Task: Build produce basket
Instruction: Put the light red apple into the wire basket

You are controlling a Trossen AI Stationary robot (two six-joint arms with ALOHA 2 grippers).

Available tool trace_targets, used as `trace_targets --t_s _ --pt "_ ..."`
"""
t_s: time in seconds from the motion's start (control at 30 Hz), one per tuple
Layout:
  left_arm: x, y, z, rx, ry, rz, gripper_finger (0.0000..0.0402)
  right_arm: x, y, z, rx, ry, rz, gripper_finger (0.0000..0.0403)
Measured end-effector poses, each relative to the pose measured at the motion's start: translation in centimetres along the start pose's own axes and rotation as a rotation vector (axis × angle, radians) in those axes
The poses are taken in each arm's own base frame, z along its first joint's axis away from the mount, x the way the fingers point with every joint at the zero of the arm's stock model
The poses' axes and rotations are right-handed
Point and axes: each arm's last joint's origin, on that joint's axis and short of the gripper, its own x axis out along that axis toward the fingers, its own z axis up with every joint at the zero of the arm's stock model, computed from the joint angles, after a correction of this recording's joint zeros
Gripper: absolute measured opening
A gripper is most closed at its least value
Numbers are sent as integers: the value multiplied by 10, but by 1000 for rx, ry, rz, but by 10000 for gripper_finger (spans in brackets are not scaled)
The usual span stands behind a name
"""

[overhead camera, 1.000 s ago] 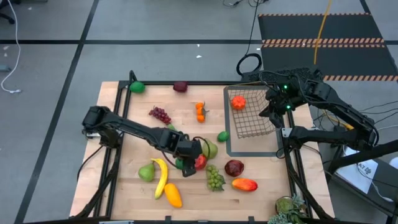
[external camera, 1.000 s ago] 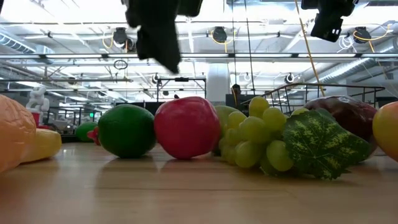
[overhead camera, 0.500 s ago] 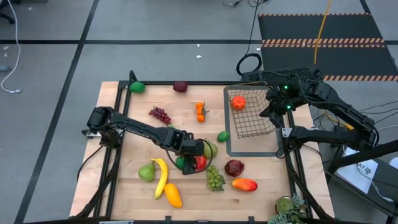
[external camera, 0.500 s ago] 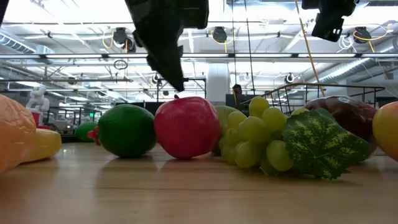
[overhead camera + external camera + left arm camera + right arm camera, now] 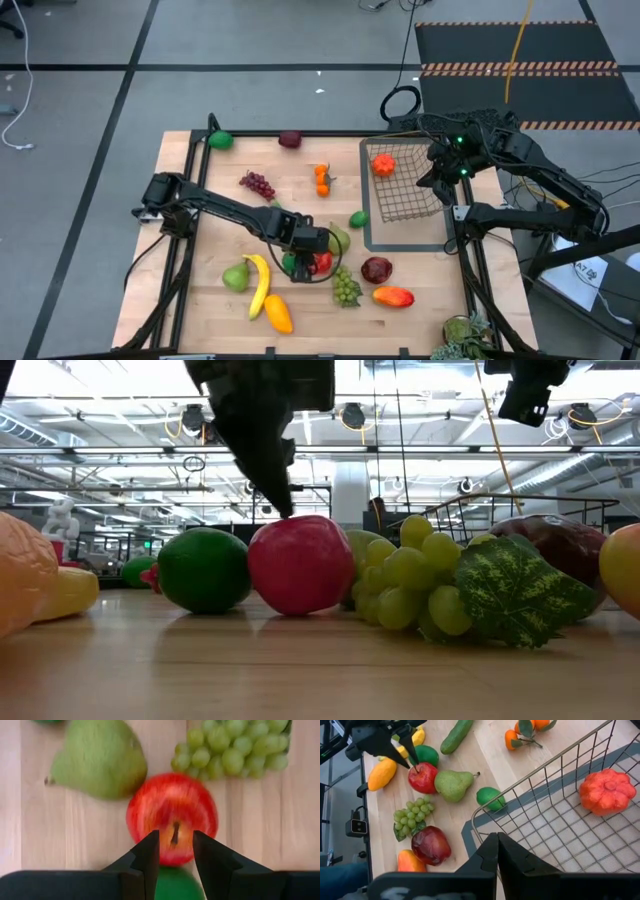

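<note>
The red apple (image 5: 171, 817) on the desk (image 5: 200, 300) is being straddled at its stem by the part-open left claw (image 5: 175, 851), needing a wider, lower grip, while the basket (image 5: 405, 185) is being waited over by the closed right claw (image 5: 496, 851).

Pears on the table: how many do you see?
2. One green pear lies near the table's front left, beside the banana. The other pear lies mid-table, against the red apple under the left gripper. Others may be hidden by the arm.
</note>
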Motion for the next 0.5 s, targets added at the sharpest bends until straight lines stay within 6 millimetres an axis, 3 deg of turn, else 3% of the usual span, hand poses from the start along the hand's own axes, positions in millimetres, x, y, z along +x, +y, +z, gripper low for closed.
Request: trace_targets --t_s 0.5 --pt "6 0 -4 35 5 2 117 0 0 0 17 -2 0 0"
